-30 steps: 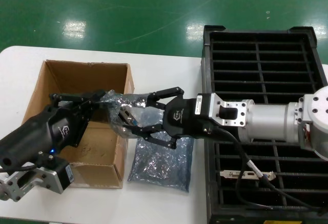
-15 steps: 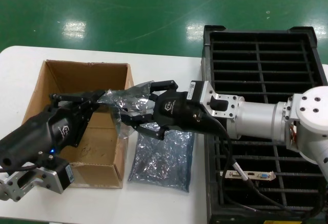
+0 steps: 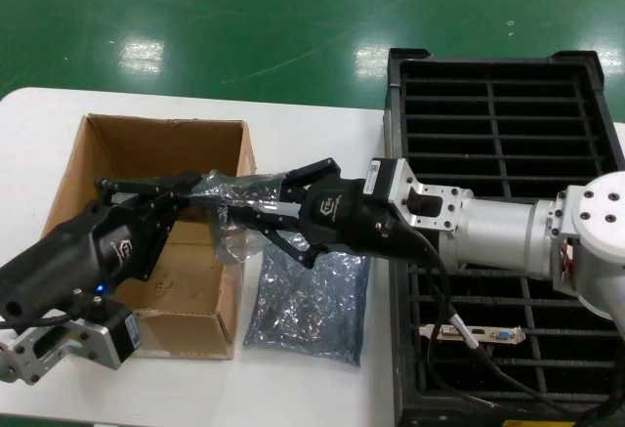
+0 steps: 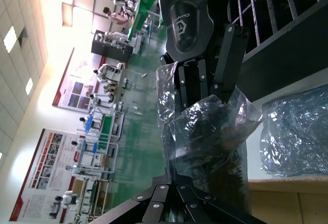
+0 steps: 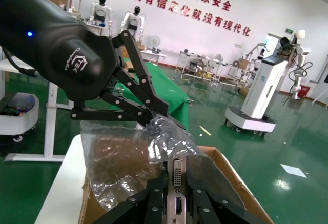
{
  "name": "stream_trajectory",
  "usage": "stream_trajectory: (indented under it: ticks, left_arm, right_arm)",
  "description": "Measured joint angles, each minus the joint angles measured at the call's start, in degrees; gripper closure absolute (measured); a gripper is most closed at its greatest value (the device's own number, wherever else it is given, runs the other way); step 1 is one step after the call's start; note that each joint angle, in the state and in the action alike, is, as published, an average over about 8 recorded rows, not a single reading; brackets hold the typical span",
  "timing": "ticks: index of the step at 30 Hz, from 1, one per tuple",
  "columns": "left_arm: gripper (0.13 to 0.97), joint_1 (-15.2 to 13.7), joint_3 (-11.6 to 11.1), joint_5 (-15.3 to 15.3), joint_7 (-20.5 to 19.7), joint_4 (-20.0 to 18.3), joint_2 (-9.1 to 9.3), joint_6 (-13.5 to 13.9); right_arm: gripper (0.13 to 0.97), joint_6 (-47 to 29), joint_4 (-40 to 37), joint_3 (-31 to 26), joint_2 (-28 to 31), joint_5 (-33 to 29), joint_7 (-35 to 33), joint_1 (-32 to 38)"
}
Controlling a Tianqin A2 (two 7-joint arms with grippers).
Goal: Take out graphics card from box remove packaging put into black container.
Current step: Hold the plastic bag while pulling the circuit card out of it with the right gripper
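Head view: left tool point(image 3: 200, 195) and right tool point(image 3: 256, 220) meet over the right wall of the box point(image 3: 146, 168), with the bagged graphics card between them. Left tool is pinched shut on one end of the packaging point(image 3: 234, 192). Right tool's fingers are nearly closed on the card's end at the bag mouth. A second, empty-looking silver bag point(image 3: 308, 300) lies flat on the tabletop point(image 3: 312, 134) just beside the box, under the right tool. Black container point(image 3: 498, 134) sits to the right, one card point(image 3: 474, 332) already in a near slot.

Right wrist view adds what head view hides: the graphics card point(image 5: 177, 183) bracket with its ports sits clamped between the right tool's fingers point(image 5: 154, 203), bag opening around it.

Left wrist view: only crinkled packaging point(image 4: 210, 147); card not distinguishable.
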Motion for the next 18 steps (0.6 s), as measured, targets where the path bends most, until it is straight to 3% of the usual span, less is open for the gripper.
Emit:
stream_trajectory:
  ticks: [8, 18]
  left_arm:
    - [0.957, 0.0, 0.0, 0.0, 0.0, 0.0, 0.0, 0.0]
    - [0.957, 0.0, 0.0, 0.0, 0.0, 0.0, 0.0, 0.0]
  right_arm:
    - [0.908, -0.1, 1.2, -0.2, 0.4, -0.1, 0.2, -0.5]
    - [0.908, -1.3, 8.1, 0.6, 3.6, 1.0, 1.0, -2.7]
